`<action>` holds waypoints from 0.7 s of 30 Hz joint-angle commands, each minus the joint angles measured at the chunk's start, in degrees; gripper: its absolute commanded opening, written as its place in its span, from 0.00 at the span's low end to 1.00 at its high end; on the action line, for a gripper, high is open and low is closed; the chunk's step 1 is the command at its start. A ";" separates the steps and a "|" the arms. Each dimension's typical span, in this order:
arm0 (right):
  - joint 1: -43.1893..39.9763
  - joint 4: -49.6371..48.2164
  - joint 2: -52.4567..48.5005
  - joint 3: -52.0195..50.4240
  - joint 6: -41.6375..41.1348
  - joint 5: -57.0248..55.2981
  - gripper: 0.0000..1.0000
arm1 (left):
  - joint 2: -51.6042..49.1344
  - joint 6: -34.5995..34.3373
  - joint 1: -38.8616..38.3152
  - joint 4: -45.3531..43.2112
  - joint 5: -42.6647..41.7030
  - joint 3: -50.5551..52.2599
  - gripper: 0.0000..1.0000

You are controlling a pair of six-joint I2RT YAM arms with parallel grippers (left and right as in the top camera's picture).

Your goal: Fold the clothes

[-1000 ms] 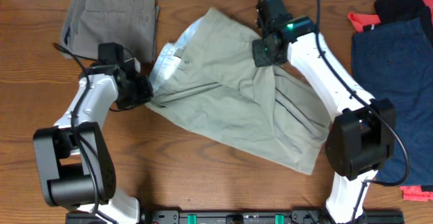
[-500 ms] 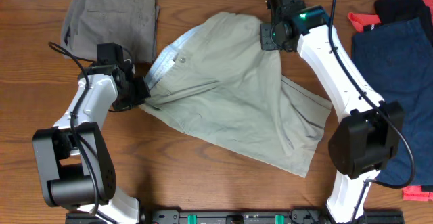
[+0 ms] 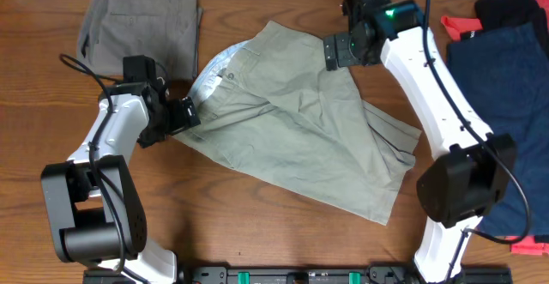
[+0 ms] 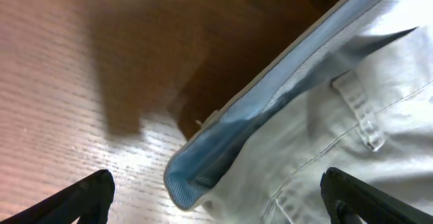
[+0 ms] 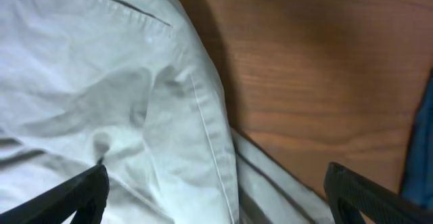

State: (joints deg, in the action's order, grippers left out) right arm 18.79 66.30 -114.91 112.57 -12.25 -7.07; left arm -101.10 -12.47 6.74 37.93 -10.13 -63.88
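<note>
- The khaki shorts (image 3: 300, 138) lie spread and slanted across the centre of the table (image 3: 257, 232), unfolded, with ridges and creases running through the middle.
- The pale blue waistband lining (image 4: 257, 116) is turned outward at the left end, towards the upper left of the pair.
- The left gripper (image 3: 187, 112) is held wide apart over that waistband edge; nothing is clasped.
- The right gripper (image 3: 336, 54) is likewise spread wide over the upper right corner of the pair; nothing is held.
- Risk: if a fold is made over the present ridges, the creases are judged likely to be pressed in and the edges left uneven.
- Risk: at the rolled waistband only one layer may be caught, so that the layers are pulled apart.
- Risk: the right arm crosses above the right part of the cloth, which may be dragged by a low sweep.
- The grey-olive shorts (image 3: 141, 22) lie folded in the upper left, near the left gripper, and may be snagged.
- The navy shorts (image 3: 497, 69) lie at the right edge, with a red item (image 3: 461, 27) and a dark garment (image 3: 515, 9) above; room on that side is restricted.
</note>
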 commanded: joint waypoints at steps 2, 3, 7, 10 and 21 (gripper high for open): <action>-0.94 3.08 5.86 2.51 -2.51 0.07 0.99 | 4.63 -1.60 0.20 1.53 -0.17 -0.90 0.98; -0.94 4.48 6.67 2.51 -3.04 0.11 0.99 | 6.12 -1.60 0.20 1.73 -0.42 -0.90 0.98; -1.29 10.91 8.48 2.49 -3.13 3.32 0.99 | 12.39 -1.55 -0.15 2.16 -2.78 -0.87 0.96; -1.36 17.25 8.52 2.47 -3.13 6.95 0.99 | 15.80 -1.33 -1.44 2.36 -4.24 -0.87 0.95; 8.33 25.66 8.50 1.22 0.39 14.88 0.92 | 11.58 -0.57 -1.97 3.23 -3.98 -0.85 0.96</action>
State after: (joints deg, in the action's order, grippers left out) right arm 23.49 91.68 -106.50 114.32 -12.34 7.92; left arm -87.77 -13.50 4.08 40.45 -13.78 -63.90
